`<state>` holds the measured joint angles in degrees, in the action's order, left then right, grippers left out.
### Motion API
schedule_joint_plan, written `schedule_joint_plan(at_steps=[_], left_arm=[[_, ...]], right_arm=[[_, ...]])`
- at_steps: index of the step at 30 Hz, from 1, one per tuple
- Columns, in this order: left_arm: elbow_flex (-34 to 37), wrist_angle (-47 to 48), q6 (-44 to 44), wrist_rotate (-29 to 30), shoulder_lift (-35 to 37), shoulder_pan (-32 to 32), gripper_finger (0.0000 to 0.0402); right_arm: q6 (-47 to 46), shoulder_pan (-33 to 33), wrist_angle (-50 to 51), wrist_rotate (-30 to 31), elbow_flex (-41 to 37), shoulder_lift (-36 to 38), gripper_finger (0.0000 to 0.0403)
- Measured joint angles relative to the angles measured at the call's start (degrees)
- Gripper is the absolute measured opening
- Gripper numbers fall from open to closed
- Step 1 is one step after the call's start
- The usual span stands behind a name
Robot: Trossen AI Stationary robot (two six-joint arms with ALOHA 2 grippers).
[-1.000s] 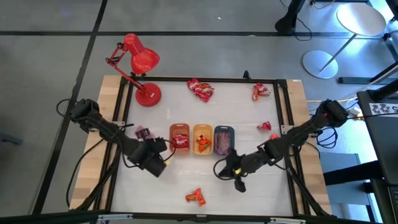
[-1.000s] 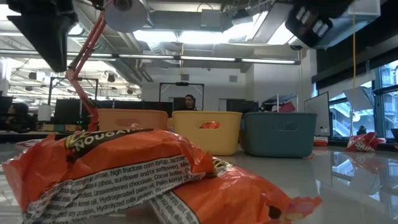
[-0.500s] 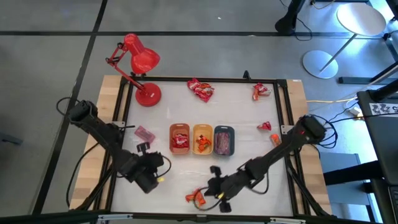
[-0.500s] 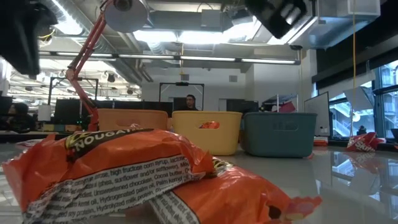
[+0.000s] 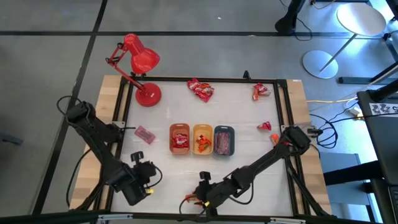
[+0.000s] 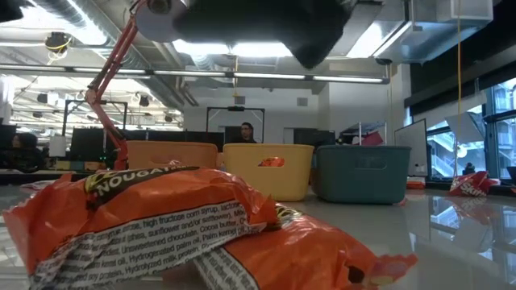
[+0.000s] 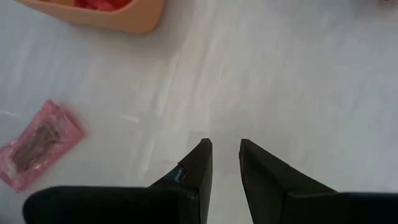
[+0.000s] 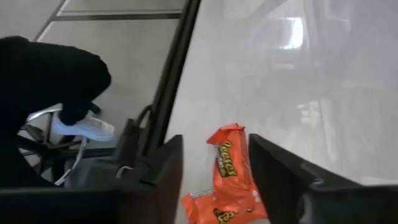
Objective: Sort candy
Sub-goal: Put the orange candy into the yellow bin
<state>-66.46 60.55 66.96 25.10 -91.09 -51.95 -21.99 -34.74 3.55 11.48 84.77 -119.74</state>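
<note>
The right gripper [image 8: 211,180], fingers spread and empty, brackets crinkly orange wrapped candy [image 8: 231,163] near the white table's [image 5: 249,124] black front edge. The left gripper [image 7: 225,163], slightly parted and empty, hovers over bare tabletop, a pink wrapped candy [image 7: 38,145] off to one side.

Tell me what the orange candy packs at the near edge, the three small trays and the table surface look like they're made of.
Orange candy packs: thin glossy plastic film, judging by crinkles and printed lettering. Trays, orange, yellow and teal: likely moulded matte plastic, with smooth rounded walls and uniform colour. Table surface: smooth white sheet, faintly reflective; material uncertain.
</note>
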Motion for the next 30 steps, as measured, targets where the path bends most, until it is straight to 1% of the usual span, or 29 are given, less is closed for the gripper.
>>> schedule_joint_plan(at_steps=[6, 9, 11, 16, 21, 30], left_arm=[[0.0, 0.0, 2.3, 0.7, 0.0, -2.5, 0.0072], [0.0, 0.0, 3.3, 1.9, 0.0, -3.3, 0.0072], [0.0, 0.0, 3.5, 2.1, 0.0, -3.3, 0.0072], [0.0, 0.0, 3.6, 2.2, 0.0, -3.3, 0.0072], [0.0, 0.0, 3.6, 2.7, 0.0, -3.3, 0.0072], [0.2, -0.1, 3.2, 2.9, 0.0, -3.3, 0.0072]], right_arm=[[-0.1, 0.0, -2.1, 1.0, 0.0, -2.6, 0.0261], [-0.1, -0.1, -4.3, 1.0, 0.0, -4.3, 0.0287], [-0.1, -0.1, -5.0, 1.0, 0.0, -5.4, 0.0297], [-0.1, -0.1, -4.8, 1.1, 0.0, -7.1, 0.0295], [0.3, -0.1, -2.6, 3.4, 0.1, -7.0, 0.0284], [1.0, -0.1, -3.5, 1.6, 0.0, -8.9, 0.0257]])
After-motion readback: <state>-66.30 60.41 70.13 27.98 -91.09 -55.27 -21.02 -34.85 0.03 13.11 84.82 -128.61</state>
